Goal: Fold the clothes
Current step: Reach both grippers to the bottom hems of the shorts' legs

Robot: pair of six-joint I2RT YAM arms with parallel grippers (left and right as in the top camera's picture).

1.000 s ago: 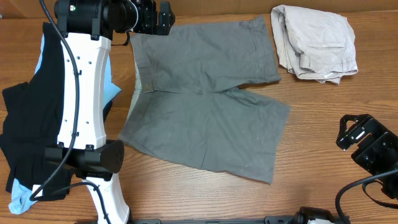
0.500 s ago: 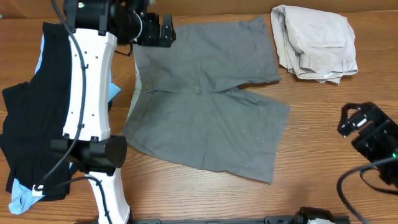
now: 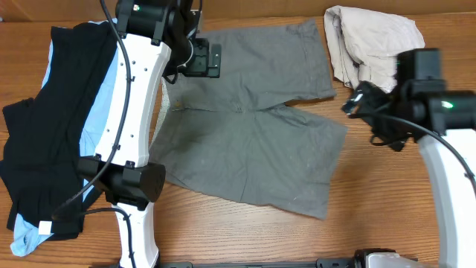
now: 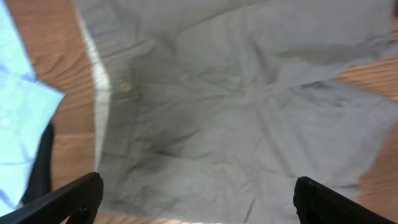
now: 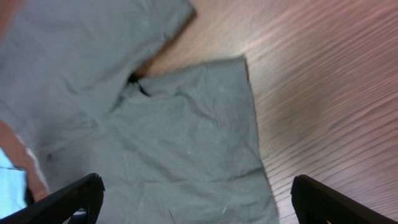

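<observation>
- Desk [image 3: 387, 223] of wood grain carries every garment; only the overhead view shows it whole.
- Grey shorts [image 3: 253, 126] lie spread flat at centre.
- Black shorts [image 3: 44, 149] drape over a light-blue garment [image 3: 95, 104] beside the left arm.
- Beige shorts [image 3: 372, 37] sit crumpled near the right arm, out of both wrist views.
- Left tool [image 4: 198, 182] hangs over the waistband, jaws wide, gripping nothing; right tool [image 5: 198, 180] is likewise wide and empty above a leg hem.
- Button [image 4: 124, 88] shows only in the left wrist view.

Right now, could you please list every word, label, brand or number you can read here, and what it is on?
None can be read. The small white tag on the left arm's cable is too small to read; the grey shorts show no print.
</observation>
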